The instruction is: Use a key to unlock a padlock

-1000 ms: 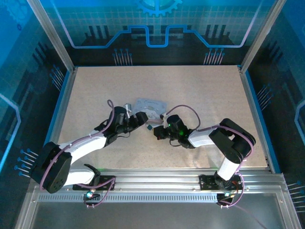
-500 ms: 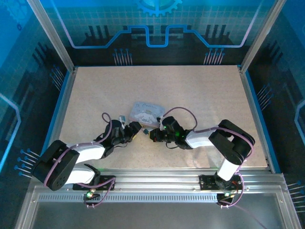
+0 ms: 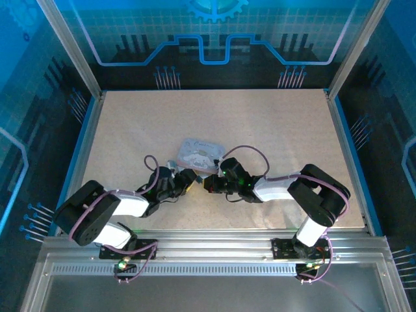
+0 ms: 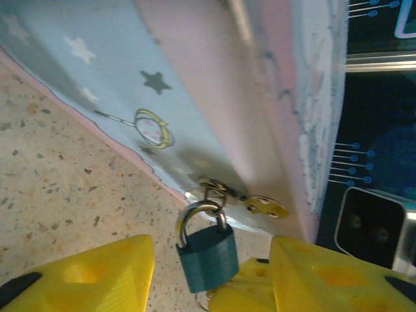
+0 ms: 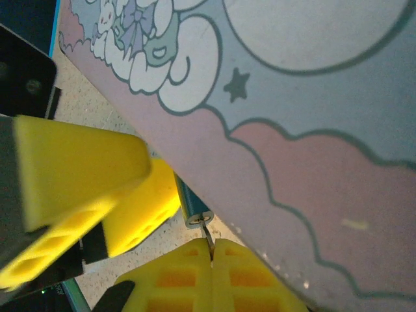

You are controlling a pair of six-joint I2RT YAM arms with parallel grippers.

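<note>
The padlock (image 4: 209,255) hangs off the pale blue tin (image 4: 117,78) near the counter's (image 3: 273,123) middle, between the parted fingers of the left end effector (image 4: 209,270), while the right end effector (image 5: 211,257) is clamped on the key (image 5: 206,232) just beside the padlock's base.
</note>
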